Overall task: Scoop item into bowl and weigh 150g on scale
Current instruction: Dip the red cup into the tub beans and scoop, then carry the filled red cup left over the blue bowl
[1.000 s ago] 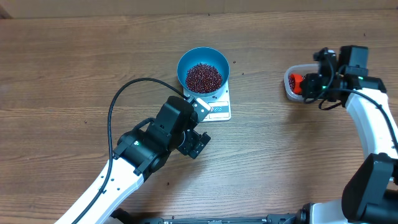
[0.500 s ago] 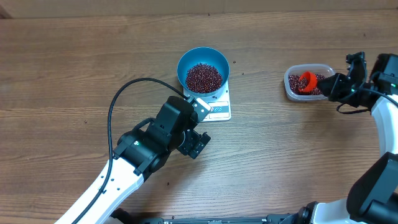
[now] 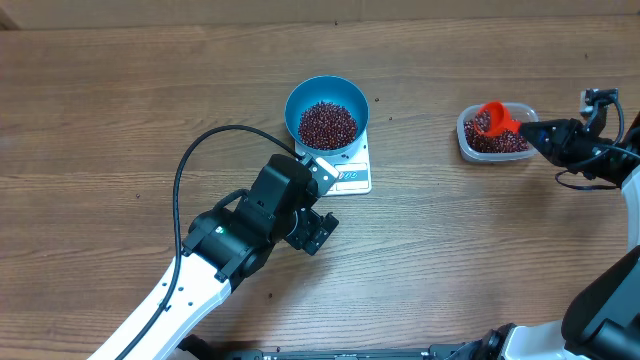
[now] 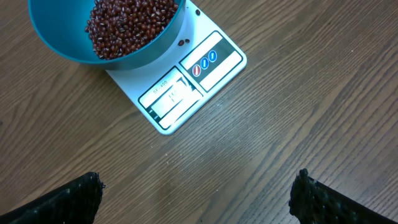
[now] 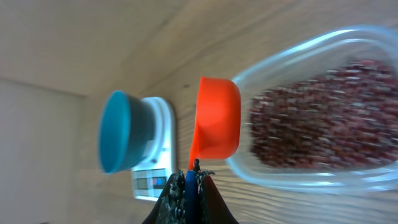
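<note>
- One heap of tiny dark red-brown beans (image 3: 328, 124) sits in one round blue bowl (image 3: 296, 100) on one flat white scale (image 3: 355, 178).
- More fill one clear plastic tub (image 3: 464, 141).
- The right claw (image 3: 533, 131) pinches one orange scoop (image 3: 495, 117); the left claw (image 3: 318, 232) is wide apart.

A wide wooden desk (image 3: 120, 120) fills nearly the whole overhead view. Its top is mid-brown, with darker grain streaks running left to right and a few tiny dark specks. The light is soft and even, with faint shadows. A narrow pale strip (image 3: 100, 10) lines the frame's top edge, too slim to identify.
</note>
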Controlling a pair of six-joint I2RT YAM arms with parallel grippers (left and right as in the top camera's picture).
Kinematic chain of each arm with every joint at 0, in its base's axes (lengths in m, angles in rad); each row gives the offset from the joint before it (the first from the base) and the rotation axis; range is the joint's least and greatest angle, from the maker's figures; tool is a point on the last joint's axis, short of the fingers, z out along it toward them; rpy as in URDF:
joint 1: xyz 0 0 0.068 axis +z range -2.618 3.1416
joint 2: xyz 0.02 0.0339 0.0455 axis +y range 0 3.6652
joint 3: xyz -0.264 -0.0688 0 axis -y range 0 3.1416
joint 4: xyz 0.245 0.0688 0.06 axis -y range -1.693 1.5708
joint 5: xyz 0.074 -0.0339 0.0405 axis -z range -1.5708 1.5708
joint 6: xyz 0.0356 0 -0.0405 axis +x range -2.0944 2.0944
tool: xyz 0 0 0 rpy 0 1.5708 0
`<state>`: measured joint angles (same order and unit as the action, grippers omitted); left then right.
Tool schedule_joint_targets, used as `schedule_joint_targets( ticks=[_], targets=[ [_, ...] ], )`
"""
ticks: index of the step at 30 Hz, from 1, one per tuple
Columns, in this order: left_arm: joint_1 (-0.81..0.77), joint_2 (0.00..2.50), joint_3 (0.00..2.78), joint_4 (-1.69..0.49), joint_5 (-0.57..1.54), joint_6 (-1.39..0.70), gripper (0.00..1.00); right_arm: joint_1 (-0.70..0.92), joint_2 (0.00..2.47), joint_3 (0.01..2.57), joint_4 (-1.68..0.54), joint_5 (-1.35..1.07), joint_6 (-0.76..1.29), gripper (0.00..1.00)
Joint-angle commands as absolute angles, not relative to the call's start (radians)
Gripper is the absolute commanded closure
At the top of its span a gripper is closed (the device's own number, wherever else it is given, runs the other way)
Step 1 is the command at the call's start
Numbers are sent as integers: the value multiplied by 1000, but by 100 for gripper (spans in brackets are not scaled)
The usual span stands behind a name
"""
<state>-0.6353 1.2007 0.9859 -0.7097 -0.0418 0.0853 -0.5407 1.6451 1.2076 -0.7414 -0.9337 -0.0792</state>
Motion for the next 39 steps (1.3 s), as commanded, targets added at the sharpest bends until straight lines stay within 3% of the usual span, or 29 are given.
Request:
schedule_joint_targets(
  ticks=[1,12,21,39],
  targets=[
    [-635,1208,984,-706,-49,97,1,-526,1649,1200,-734,-1097,-86,96],
    [-635,1208,984,-706,-49,97,1,-337,1636,1206,-672,-1131,-85,96],
    [-635,1208,984,-706,-49,97,1,-120,1636,1206,-448,-1118,65,96],
    [-635,1208,984,-706,-49,97,1,136,1636,1205,-298,-751,37,96]
  ],
)
